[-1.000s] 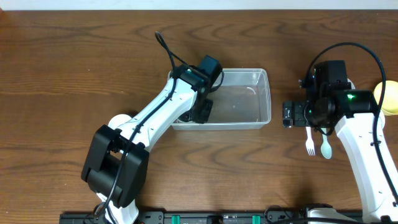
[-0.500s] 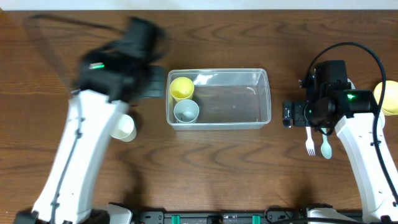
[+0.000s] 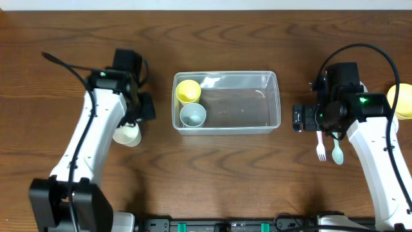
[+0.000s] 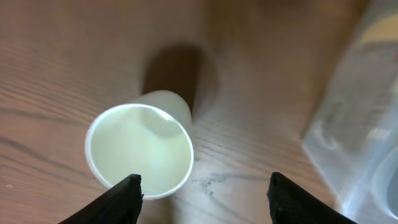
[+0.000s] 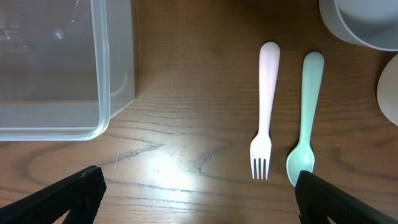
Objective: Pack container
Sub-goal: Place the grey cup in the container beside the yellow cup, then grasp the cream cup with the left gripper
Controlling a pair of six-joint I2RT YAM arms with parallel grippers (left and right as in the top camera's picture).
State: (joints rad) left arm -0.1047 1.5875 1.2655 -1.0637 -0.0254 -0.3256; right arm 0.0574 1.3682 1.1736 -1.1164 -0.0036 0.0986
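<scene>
The clear container (image 3: 276, 96) sits mid-table and holds a yellow cup (image 3: 187, 91) and a grey cup (image 3: 192, 115) at its left end. My left gripper (image 3: 139, 115) hangs left of the container, open and empty, above a white cup (image 3: 129, 135). In the left wrist view the white cup (image 4: 140, 151) stands upright just beyond the left fingertip of the left gripper (image 4: 202, 186), with the container's wall (image 4: 367, 106) at the right. My right gripper (image 3: 299, 118) is open over bare table between the container and the cutlery; the right wrist view shows the right gripper (image 5: 199, 186) empty.
A white fork (image 5: 266, 112) and a teal spoon (image 5: 306, 118) lie side by side right of the container's corner (image 5: 106, 93). A white bowl (image 5: 360, 22) and another bowl's edge (image 5: 388, 93) are beyond them. A yellow bowl (image 3: 400, 100) sits at the far right.
My left arm swung out of the container to the left and now hangs open over the white cup. The yellow and grey cups show inside the container. The right arm stayed still.
</scene>
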